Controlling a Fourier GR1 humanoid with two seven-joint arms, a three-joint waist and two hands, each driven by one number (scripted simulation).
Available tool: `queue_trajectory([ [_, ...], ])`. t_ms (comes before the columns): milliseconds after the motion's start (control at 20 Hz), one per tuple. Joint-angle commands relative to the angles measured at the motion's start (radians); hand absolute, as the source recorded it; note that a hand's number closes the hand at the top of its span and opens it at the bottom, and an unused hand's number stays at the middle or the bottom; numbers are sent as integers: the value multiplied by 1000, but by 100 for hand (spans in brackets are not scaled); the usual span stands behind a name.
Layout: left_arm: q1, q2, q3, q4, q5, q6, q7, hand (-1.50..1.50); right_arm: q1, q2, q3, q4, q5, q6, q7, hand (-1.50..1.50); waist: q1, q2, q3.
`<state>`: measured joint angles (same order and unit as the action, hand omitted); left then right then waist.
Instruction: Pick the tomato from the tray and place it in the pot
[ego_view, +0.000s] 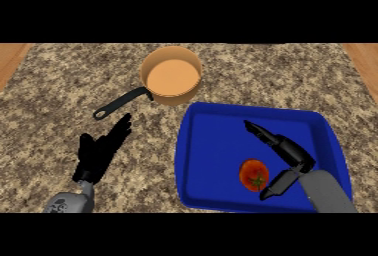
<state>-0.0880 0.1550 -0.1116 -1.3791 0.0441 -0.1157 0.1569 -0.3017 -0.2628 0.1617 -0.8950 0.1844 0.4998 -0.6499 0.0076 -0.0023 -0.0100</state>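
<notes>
Counted: one tomato (253, 174) in blue tray (221, 125), one copper pot (171, 75) beyond tray's far-left corner. Right hand (289, 152) spread open beside tomato; left hand (102, 147) open, fingers straight, on bare granite counter (59, 100).

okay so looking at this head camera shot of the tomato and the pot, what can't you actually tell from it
Head view only:
- Whether the right hand touches the tomato: the steep downward angle hides any gap between them.
- The blue tray near right corner: covered by the right forearm.
- The pot floor: nothing shows inside, but the near wall hides part of it.
- The left hand back side: only its palm and fingers show, beside the tray.
</notes>
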Motion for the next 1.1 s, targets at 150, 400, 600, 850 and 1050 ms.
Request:
queue_trajectory([
  [150,-1,10,17,7,7,-29,-14,0,-73,44,66,174,129,-109,-255,150,10,7,11],
  [400,-35,-2,11,14,-9,-9,19,0,-53,93,75,185,53,-67,-243,150,7,9,12],
  [600,14,-4,5,-49,2,-14,21,0,-40,37,74,230,34,-48,-370,150,18,8,13],
  [850,42,20,23,-19,0,-28,-18,0,-21,145,-89,170,-123,-302,-83,150,-8,-2,10],
  [1050,26,20,50,2,0,-2,-15,0,19,158,-219,155,-188,-539,64,150,-56,-10,6],
])
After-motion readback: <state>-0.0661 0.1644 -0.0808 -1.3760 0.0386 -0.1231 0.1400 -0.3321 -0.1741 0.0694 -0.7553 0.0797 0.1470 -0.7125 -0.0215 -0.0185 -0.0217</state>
